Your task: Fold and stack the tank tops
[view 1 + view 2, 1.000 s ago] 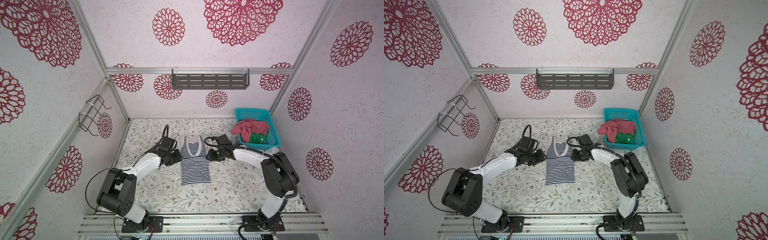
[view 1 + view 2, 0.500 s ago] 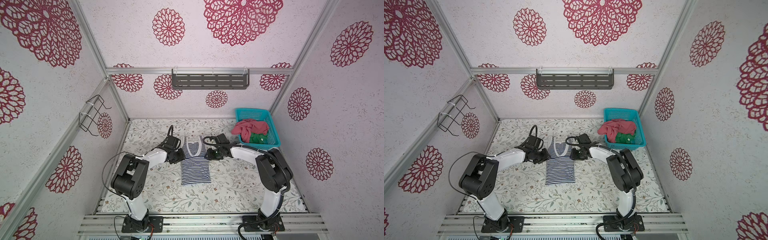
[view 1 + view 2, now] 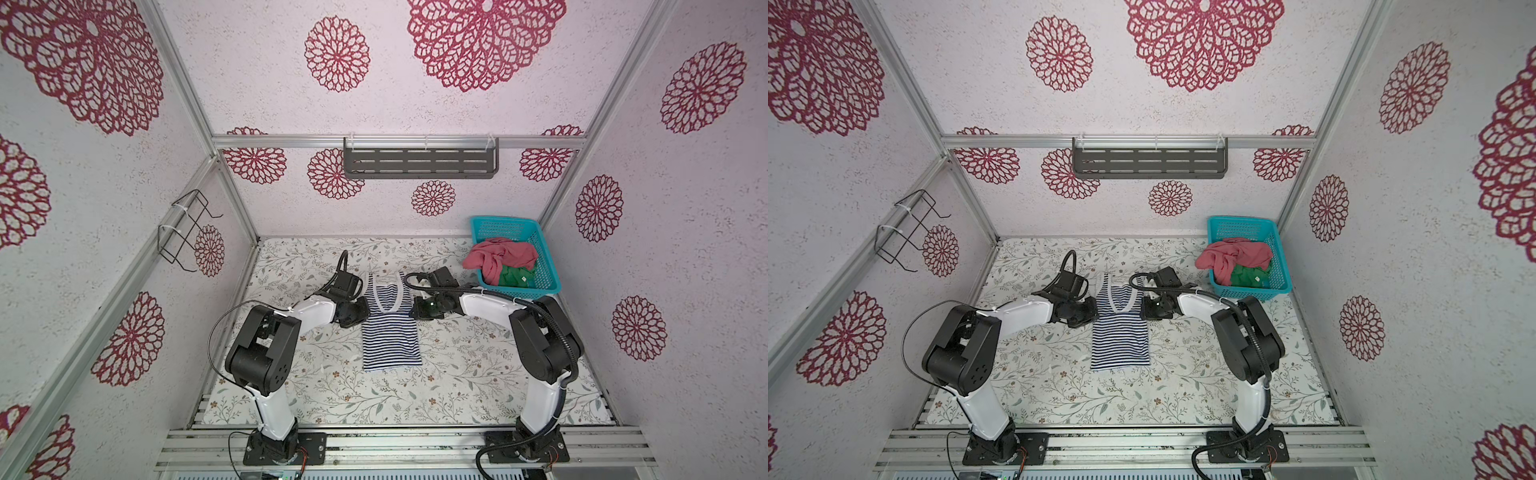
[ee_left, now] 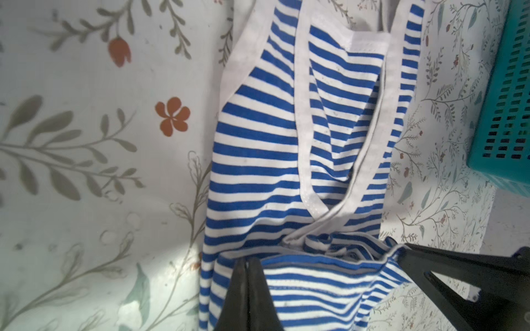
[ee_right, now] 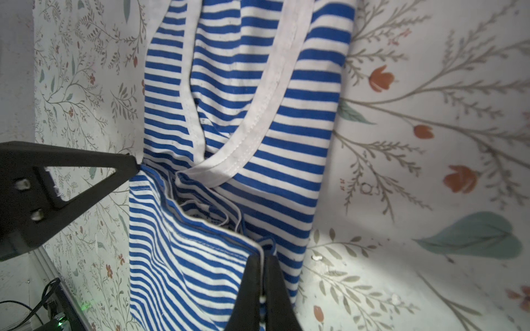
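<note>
The left gripper (image 4: 247, 265) is clamped on one side edge of the striped tank top (image 3: 390, 336), and the right gripper (image 5: 262, 262) is pinched on the opposite edge. That top lies mid-bench (image 3: 457, 374), straps toward the back wall. The red-pink tank top (image 3: 505, 257) and green tank top (image 3: 515, 277) sit bunched in the teal basket (image 3: 500, 222) at the far right corner.

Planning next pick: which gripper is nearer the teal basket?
Right. The right gripper pinches the striped tank top at the edge facing the teal basket; the left gripper pinches the far edge.
</note>
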You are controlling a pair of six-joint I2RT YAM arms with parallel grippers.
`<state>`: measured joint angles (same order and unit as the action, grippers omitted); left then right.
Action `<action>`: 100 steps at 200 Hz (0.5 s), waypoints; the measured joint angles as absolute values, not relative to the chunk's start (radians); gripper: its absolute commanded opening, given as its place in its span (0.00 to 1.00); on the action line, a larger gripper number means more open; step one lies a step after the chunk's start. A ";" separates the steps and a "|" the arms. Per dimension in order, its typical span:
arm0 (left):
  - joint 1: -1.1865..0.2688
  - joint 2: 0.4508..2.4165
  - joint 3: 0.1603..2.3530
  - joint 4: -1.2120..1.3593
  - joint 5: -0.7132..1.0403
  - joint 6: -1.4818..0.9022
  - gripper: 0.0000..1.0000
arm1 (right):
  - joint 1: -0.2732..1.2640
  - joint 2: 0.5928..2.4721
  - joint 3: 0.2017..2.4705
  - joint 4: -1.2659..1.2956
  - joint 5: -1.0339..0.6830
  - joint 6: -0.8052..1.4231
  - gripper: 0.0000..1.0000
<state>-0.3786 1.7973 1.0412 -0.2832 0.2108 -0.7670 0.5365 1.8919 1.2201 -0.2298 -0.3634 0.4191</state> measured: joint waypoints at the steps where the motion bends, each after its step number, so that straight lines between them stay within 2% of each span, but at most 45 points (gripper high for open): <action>1: -0.378 1.795 1.041 -0.283 0.210 -0.767 0.00 | 0.537 1.892 1.222 -0.231 -0.363 0.419 0.00; 41: -0.353 1.798 1.036 -0.273 0.189 -0.768 0.00 | 0.536 1.963 1.304 -0.220 -0.359 0.411 0.00; 64: -0.348 1.842 1.038 -0.250 0.188 -0.772 0.00 | 0.532 2.035 1.325 -0.203 -0.350 0.413 0.15; 79: -0.346 1.864 1.045 -0.242 0.188 -0.775 0.00 | 0.524 2.057 1.343 -0.195 -0.362 0.411 0.30; 86: -0.344 1.864 1.050 -0.243 0.182 -0.775 0.06 | 0.521 2.059 1.352 -0.193 -0.358 0.411 0.38; 100: -0.342 1.857 1.051 -0.252 0.168 -0.770 0.27 | 0.517 2.055 1.356 -0.193 -0.343 0.402 0.54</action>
